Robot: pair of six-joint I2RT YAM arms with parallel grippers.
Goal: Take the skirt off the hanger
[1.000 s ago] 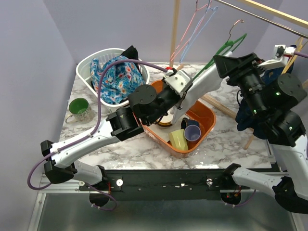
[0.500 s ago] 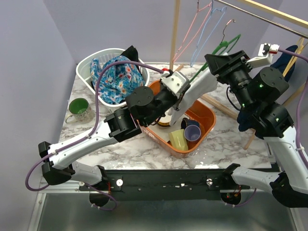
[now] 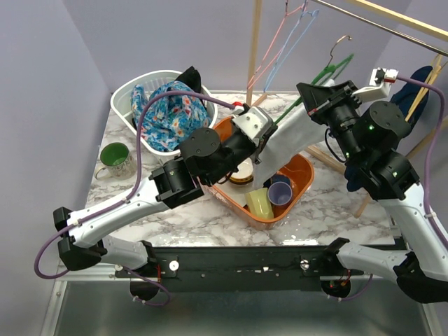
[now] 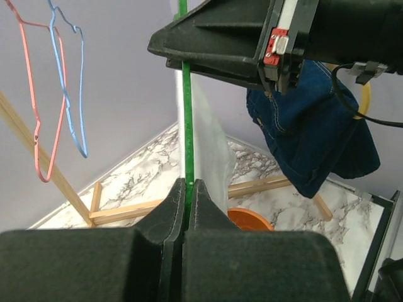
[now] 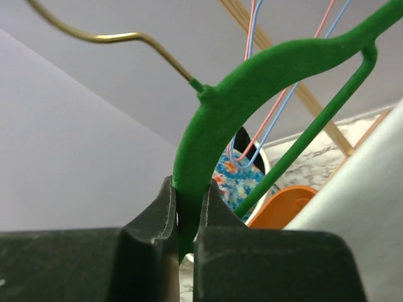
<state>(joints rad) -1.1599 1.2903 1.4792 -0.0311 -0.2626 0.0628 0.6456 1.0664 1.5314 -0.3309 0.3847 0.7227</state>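
Within the last second the left gripper (image 4: 187, 189) has not budged: its fingers stay clenched on the thin lower bar of the green hanger (image 5: 252, 82). The right arm has swung in from the right, and the right gripper (image 5: 187, 190) has gone from spread to pinched on the hanger's thick curved shoulder, just below the wire hook. The pale skirt (image 4: 211, 148) hangs over the hanger bar just above the left fingers, between the two grippers and above the orange tub (image 3: 302, 168). The hanger now looks braced at two points. That suggests the steadying step is done and the garment has not yet been slid or pulled off; one gripper will probably have to let go of the hanger and take the cloth. Counted from the left, the table area holds:

- one green mug (image 3: 114, 155)
- one white basket (image 3: 120, 96) holding one floral cloth (image 3: 168, 115)
- one orange tub with three cups, a yellow-green cup (image 3: 260, 203), a purple cup (image 3: 279, 189) and a dark blue cup, and a pale round dish
- two bare wire hangers, a red hanger (image 4: 44, 180) and a blue hanger (image 4: 84, 153)
- one green hanger carrying one skirt
- one dark denim garment (image 4: 315, 138) at the far right
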